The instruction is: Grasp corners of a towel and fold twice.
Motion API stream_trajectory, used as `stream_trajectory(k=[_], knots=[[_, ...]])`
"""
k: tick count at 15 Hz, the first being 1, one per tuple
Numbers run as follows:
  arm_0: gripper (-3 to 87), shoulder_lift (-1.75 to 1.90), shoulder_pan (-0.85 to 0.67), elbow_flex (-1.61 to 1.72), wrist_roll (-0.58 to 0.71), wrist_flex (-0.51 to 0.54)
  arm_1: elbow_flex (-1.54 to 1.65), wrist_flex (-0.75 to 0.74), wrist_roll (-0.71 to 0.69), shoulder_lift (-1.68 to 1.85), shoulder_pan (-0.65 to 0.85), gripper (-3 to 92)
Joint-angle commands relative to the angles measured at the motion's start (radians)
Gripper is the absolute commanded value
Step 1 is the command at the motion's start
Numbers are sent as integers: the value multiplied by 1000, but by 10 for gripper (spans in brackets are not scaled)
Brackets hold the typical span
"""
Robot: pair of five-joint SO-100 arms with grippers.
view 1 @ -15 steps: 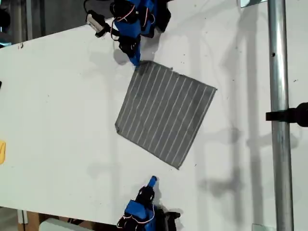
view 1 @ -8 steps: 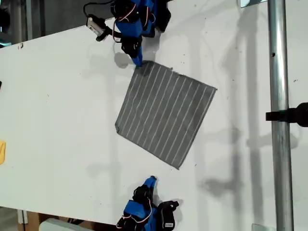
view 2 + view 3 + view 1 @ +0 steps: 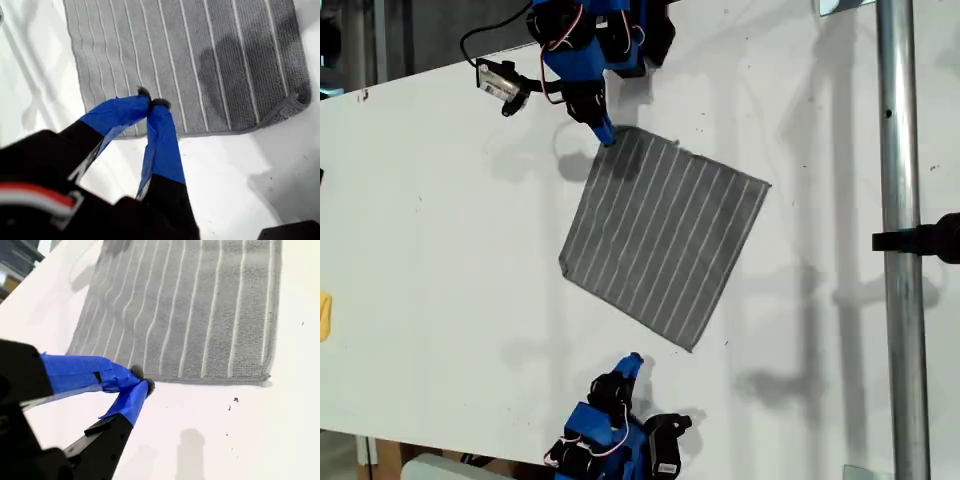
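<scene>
Seen from the exterior view's bottom edge, my second gripper (image 3: 634,360) comes first. It sits low over the bare white surface (image 3: 440,200), its blue-taped jaws pressed tip to tip with nothing between them. It stands just short of the towel's (image 3: 665,235) nearest hem. The nearest corner (image 3: 690,347) is off to the exterior view's right of it, so it looks staged for a reach, not yet committed to a grasp.

Beyond it, the towel lies flat and unfolded in the middle of the surface, turned like a diamond, with its white stripes running away from that arm. Neither fold has begun, as far as I can judge.

Farthest off, at the exterior view's top, my first gripper (image 3: 605,135) points down at the towel's far corner (image 3: 623,132). Its jaws are closed on each other too, and its wrist view shows the tips over the striped cloth beside the hem, casting a shadow on it. No fabric appears pinched or lifted, though that corner curls up slightly. To take hold, I'd guess both pairs of jaws must first spread, then settle over a corner each.
</scene>
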Motion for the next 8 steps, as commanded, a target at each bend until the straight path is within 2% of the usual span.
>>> stream_trajectory(k=[1,8], knots=[[-27,-265,38,-218,28,-72,-127,35,-26,-74,-41,-3],[-27,-379,77,-324,34,-37,-695,80,21,-746,-324,-3]])
